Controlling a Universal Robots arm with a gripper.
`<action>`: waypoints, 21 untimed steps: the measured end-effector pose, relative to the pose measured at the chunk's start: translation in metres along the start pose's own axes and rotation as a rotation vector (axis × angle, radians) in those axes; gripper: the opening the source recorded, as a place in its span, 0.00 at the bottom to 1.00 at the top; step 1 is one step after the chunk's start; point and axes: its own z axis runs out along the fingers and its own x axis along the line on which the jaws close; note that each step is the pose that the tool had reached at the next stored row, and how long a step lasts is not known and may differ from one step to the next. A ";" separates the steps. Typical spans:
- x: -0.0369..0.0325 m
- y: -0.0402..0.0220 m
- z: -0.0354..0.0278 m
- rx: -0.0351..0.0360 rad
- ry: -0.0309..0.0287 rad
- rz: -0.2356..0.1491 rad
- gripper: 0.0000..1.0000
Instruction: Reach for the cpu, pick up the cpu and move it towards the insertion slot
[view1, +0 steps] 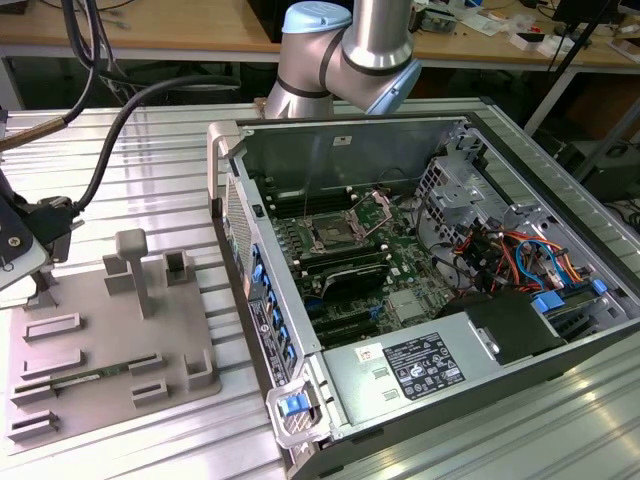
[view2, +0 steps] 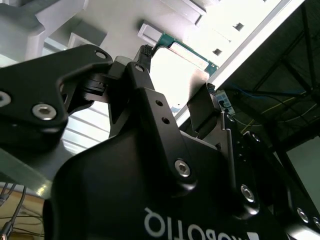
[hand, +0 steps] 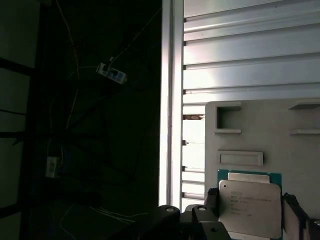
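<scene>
Gripper (view2: 176, 70) jaws clamped on cpu (hand: 250, 212) edges at fixture plate (view1: 100, 340); in exterior view, insertion slot (view1: 330, 237) lies 3 o'clock from it.

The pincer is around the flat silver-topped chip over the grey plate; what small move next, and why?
Probably a short straight lift. The pincer seems shut on opposite edges of the flat square silver-topped chip, over the grey plastic fixture plate; the silver-framed socket lies inside the open computer case, beyond its side wall.
</scene>
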 end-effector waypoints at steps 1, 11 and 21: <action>0.0000 0.0000 -0.0006 0.0000 0.0001 0.000 0.55; 0.0001 0.0007 -0.0083 0.0000 0.0001 0.000 0.55; 0.0002 0.0012 -0.0154 0.0000 0.0000 0.000 0.55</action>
